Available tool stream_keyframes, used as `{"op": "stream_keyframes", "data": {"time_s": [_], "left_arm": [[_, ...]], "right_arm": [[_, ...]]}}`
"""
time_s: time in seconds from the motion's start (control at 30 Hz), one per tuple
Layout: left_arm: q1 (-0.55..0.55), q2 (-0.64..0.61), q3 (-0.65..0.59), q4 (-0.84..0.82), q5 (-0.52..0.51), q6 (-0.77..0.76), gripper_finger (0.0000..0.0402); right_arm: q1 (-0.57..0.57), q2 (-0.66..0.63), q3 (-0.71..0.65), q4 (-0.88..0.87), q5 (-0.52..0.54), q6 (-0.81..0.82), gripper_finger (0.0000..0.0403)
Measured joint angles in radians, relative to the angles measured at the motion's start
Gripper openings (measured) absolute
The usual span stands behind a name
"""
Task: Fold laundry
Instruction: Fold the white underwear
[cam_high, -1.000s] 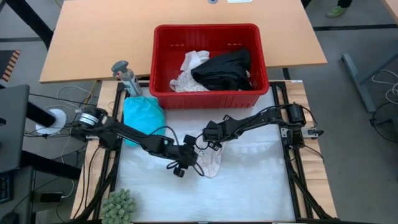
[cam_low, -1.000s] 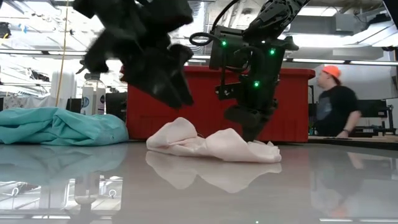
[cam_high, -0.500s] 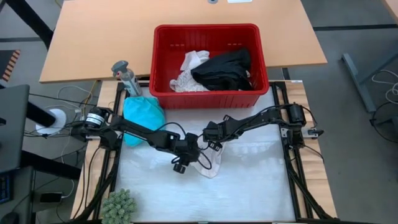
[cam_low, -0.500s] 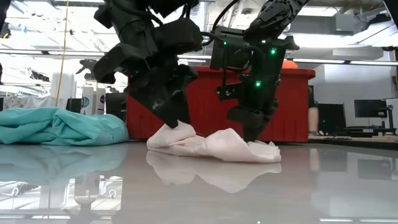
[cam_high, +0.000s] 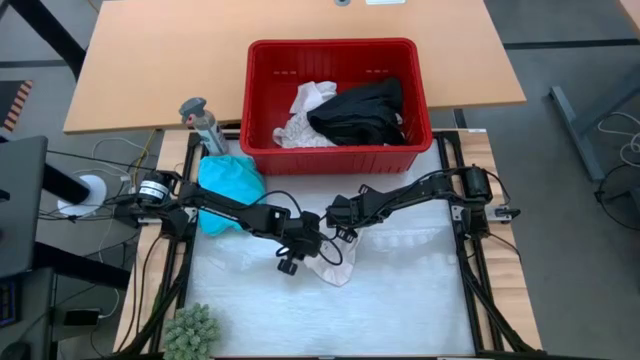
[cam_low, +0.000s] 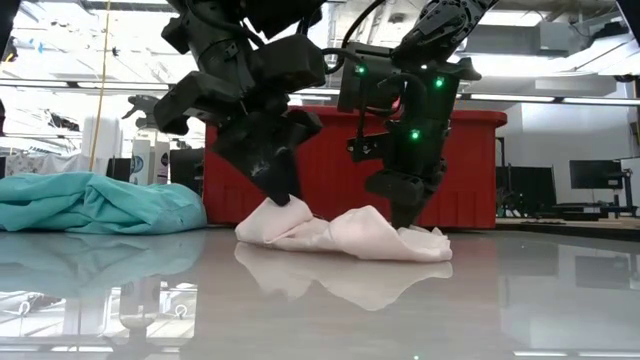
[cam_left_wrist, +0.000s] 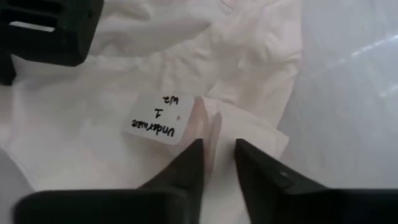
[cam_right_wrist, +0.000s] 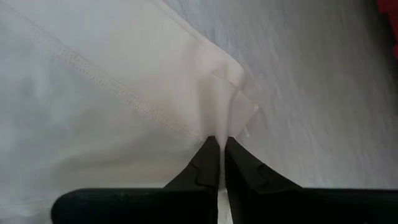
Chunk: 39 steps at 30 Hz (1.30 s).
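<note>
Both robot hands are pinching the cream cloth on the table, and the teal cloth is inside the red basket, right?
Not quite. The teal cloth lies on the table beside the red basket, as the high view shows. The left hand and right hand do pinch the cream cloth.

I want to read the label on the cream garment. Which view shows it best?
The left wrist view: the white label lies facing the camera, its handwriting legible. In the high, low and right wrist views the cream garment shows, but no label can be made out.
</note>
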Motion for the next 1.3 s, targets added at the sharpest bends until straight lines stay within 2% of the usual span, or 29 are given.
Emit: {"op": "stream_keyframes", "data": {"time_s": [0.1, 0.2, 0.47, 0.7, 0.97, 1.17, 1.3], "left_arm": [[0.000, 0.000, 0.000, -0.001, -0.013, -0.009, 0.0010], [-0.009, -0.018, -0.001, -0.027, -0.030, -0.047, 0.0003], [-0.101, -0.146, -0.001, -0.209, -0.196, -0.146, 0.0000], [-0.181, -0.179, -0.006, -0.369, -0.257, -0.212, 0.0000], [-0.185, -0.180, -0.155, -0.391, -0.336, -0.269, 0.0000], [-0.185, -0.179, -0.165, -0.391, -0.531, -0.319, 0.0000], [-0.187, -0.179, -0.162, -0.422, -0.554, -0.341, 0.0000]], "right_arm": [[0.000, 0.000, 0.000, 0.000, 0.000, 0.000, 0.0040], [0.000, 0.000, 0.000, -0.001, 0.002, -0.005, 0.0040], [-0.001, 0.001, 0.000, -0.006, 0.005, -0.014, 0.0040], [0.000, 0.001, 0.000, -0.007, 0.005, -0.015, 0.0040], [0.000, 0.001, 0.000, -0.007, 0.005, -0.014, 0.0040], [-0.001, 0.001, 0.000, -0.008, 0.004, -0.014, 0.0040], [-0.001, 0.001, 0.000, -0.008, 0.004, -0.014, 0.0040]]}}
